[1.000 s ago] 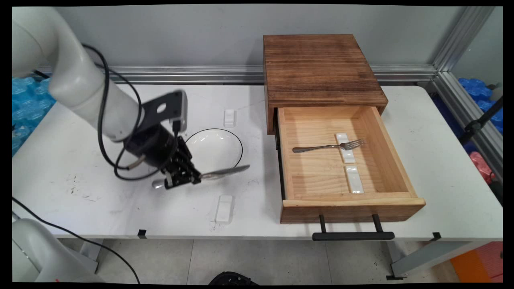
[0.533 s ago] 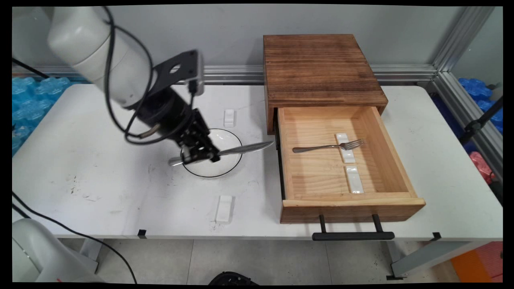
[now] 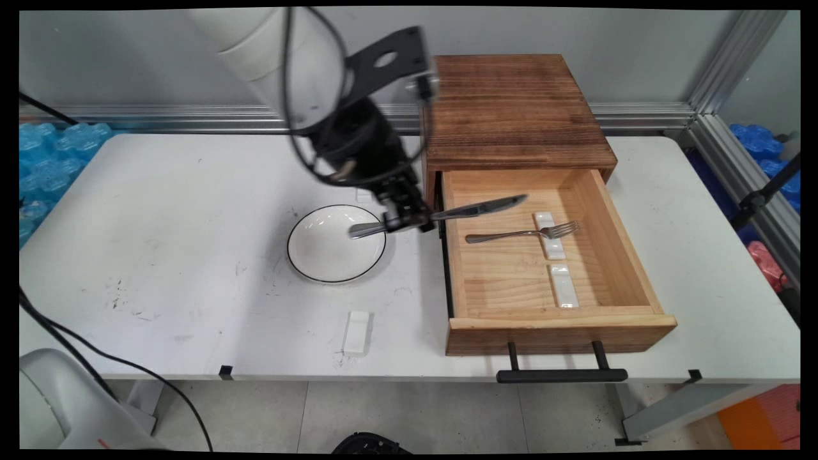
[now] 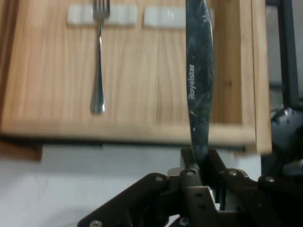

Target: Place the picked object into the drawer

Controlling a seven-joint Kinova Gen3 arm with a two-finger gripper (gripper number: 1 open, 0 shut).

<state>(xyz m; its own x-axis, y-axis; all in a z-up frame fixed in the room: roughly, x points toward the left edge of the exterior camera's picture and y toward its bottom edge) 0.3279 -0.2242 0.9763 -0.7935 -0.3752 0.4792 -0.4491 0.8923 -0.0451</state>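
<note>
Since half a second ago the black two-finger tool [image 3: 407, 222] has travelled right and away from the near edge, from above the round white black-rimmed plate [image 3: 332, 246] to the left wall of the open pale wooden drawer [image 3: 613, 255]. It is closed tight on a silver table knife [image 3: 447, 213], gripped at about mid-length. The knife is carried roughly level: its blade reaches past the tool over the drawer interior, its handle end trails back over the plate's far right rim. The plate, previously part-covered by the tool, now shows on the white worktop [image 3: 160, 223], covered only in part by the knife's handle.

Ahead of the tool inside the drawer a silver fork [image 3: 521, 233] lies with its tines on a small white rectangular rest [image 3: 550, 235]; a second white rest [image 3: 563, 285] lies just beside it, bare. A further white rest [image 3: 356, 332] sits on the worktop, well to the near side of the tool.

Hidden: the arm covers the rest formerly seen beyond the plate. In the hand view the knife tip is cut off at the top edge.
</note>
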